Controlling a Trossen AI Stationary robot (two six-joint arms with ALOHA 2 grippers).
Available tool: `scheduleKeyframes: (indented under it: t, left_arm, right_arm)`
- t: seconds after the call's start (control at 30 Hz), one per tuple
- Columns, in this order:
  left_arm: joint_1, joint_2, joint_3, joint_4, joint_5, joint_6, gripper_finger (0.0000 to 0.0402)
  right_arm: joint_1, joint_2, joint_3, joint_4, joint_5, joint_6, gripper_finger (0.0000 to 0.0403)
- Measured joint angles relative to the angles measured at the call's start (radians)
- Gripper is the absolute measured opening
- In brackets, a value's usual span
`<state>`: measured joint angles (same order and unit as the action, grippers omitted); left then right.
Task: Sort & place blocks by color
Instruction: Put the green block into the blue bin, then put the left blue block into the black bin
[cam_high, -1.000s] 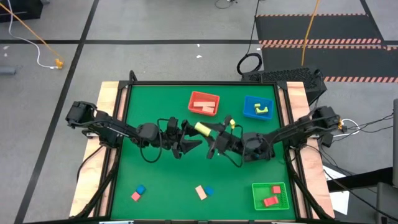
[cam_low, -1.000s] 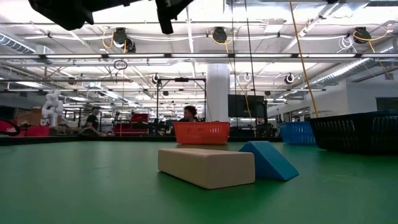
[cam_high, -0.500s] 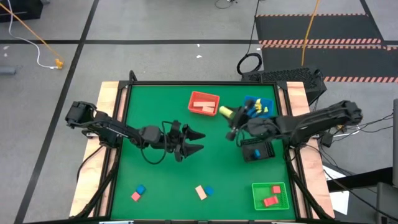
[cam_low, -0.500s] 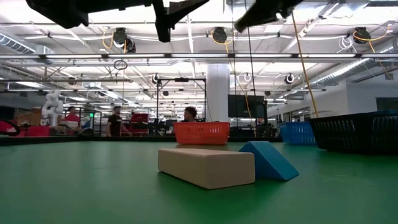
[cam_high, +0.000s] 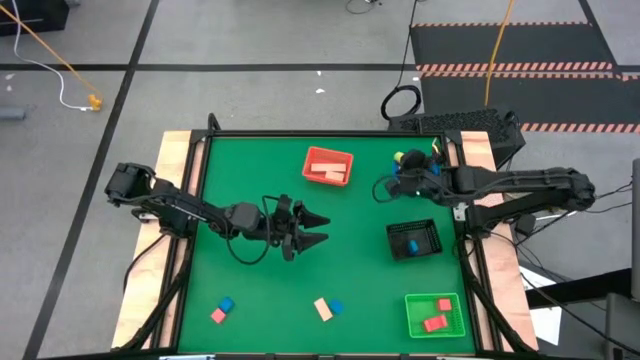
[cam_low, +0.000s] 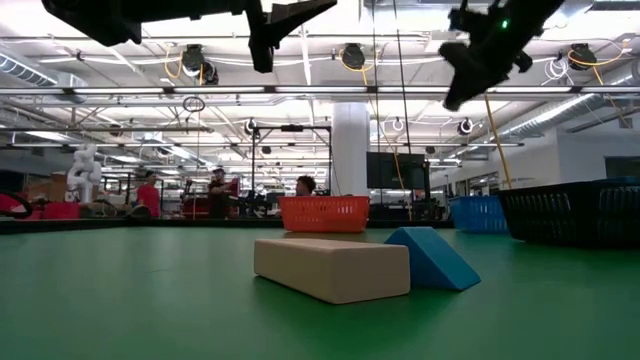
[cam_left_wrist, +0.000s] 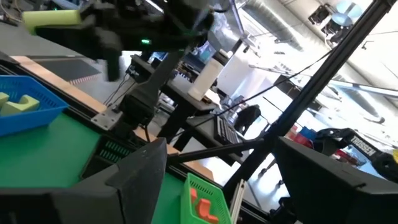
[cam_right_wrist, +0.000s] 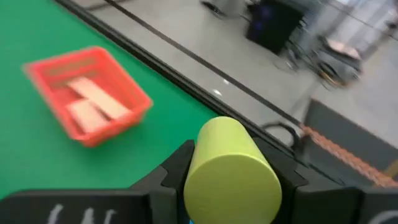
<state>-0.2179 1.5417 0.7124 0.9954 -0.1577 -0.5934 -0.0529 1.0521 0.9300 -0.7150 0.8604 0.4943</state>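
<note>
My right gripper (cam_high: 398, 172) hangs over the blue tray (cam_high: 428, 182) at the far right, shut on a yellow-green cylinder block (cam_right_wrist: 230, 168). The left wrist view shows that block (cam_left_wrist: 53, 17) high above the blue tray (cam_left_wrist: 37, 112), in which another yellow-green block (cam_left_wrist: 13, 102) lies. My left gripper (cam_high: 318, 228) is open in mid-air over the table's middle, holding nothing. On the near part of the table lie a pale wood block (cam_low: 333, 268) beside a blue wedge (cam_low: 432, 257), and a blue and a pink block (cam_high: 222, 308). My right gripper pinches the yellow-green cylinder by its round side (cam_right_wrist: 198, 163) between the two fingers (cam_right_wrist: 175, 169). The block's free end sticks out past the fingertips. It is lifted clear, roughly level, above the blue tray.
A red tray (cam_high: 328, 165) with pale wood blocks stands at the far middle. A black tray (cam_high: 413, 240) with a blue block is at the right. A green tray (cam_high: 435, 313) with red blocks is at the near right. People move in the room beyond the table.
My right gripper has carried the yellow-green cylinder from the table's middle toward the far right, over the blue tray, turning its wrist on the way and uncovering the black tray. My left gripper has stayed over the middle, open.
</note>
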Motion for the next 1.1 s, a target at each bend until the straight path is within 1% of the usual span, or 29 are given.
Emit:
scheduleKeyframes:
  t: [0.17, 0.3, 0.4, 0.47, 0.63, 0.73, 0.83, 0.93, 1.1]
  left_arm:
    - [-0.006, 0.000, 0.000, -0.025, 0.000, 0.000, 0.0295]
    - [-0.007, 0.000, 0.000, -0.049, 0.000, -0.015, 0.0296]
    - [-0.007, 0.000, 0.000, -0.057, 0.000, -0.018, 0.0296]
    - [-0.006, 0.000, 0.000, -0.058, 0.000, -0.018, 0.0296]
    - [-0.006, 0.000, 0.000, -0.058, 0.000, -0.019, 0.0296]
    - [-0.006, 0.000, 0.000, -0.060, 0.000, -0.020, 0.0296]
    - [-0.006, 0.000, 0.000, -0.064, 0.000, -0.021, 0.0296]
    - [-0.006, 0.000, 0.000, -0.094, 0.000, -0.024, 0.0296]
    - [-0.006, 0.000, 0.000, -0.174, 0.002, -0.076, 0.0296]
  right_arm:
    - [-0.111, 0.001, -0.096, 0.015, -0.005, 0.038, 0.0116]
    - [-0.213, 0.002, -0.186, 0.031, -0.081, 0.076, 0.0113]
    - [-0.271, 0.002, -0.250, 0.107, -0.156, 0.081, 0.0115]
    - [-0.300, 0.002, -0.288, 0.185, -0.185, 0.069, 0.0118]
    - [-0.366, 0.002, -0.367, 0.327, -0.235, 0.062, 0.0122]
    - [-0.399, 0.002, -0.392, 0.367, -0.238, 0.067, 0.0127]
    - [-0.420, 0.002, -0.396, 0.376, -0.238, 0.093, 0.0144]
    - [-0.431, 0.002, -0.396, 0.376, -0.240, 0.093, 0.0171]
    - [-0.438, -0.001, -0.396, 0.376, -0.347, 0.087, 0.0217]
